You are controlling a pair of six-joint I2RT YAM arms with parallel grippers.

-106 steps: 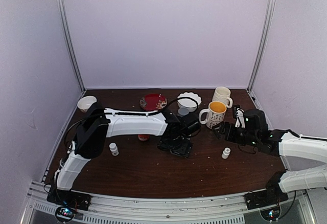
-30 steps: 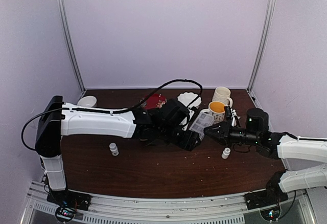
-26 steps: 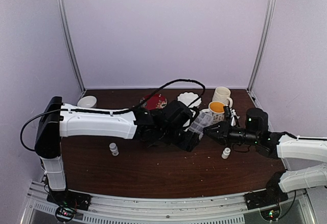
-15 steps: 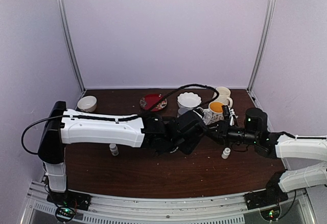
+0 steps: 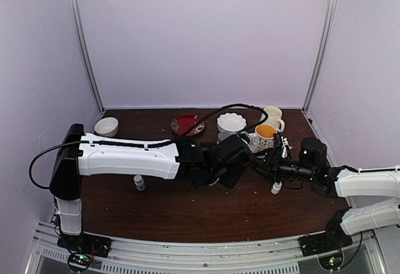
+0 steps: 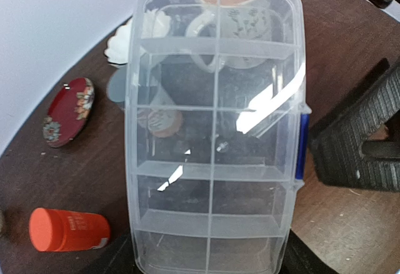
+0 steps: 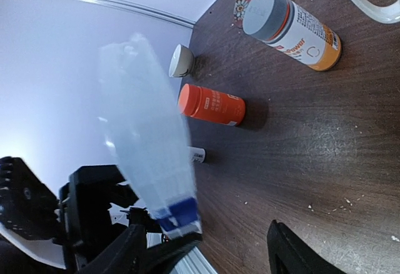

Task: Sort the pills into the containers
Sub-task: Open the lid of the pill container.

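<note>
Small flat clear plastic organiser box w/ hinged lid is clamped at one short end by the L gripper. It's held up off the dark wood table, just below-left of the orange-lined white mug. Can't tell if any pill is inside.

Vs 1 s ago: the box no longer tilts up in plain sight beside the mug. From above it's mostly hidden under the L arm, which has reached closer to the mug. R gripper, then pinched at the box edge, now has its fingers spread wide w/ nothing between them. It sits just below the mug, near the box's blue latch but not touching.

Orange plastic bottle stands upright well left of the mug. Small white bottle stands below the mug, unmoved.
</note>
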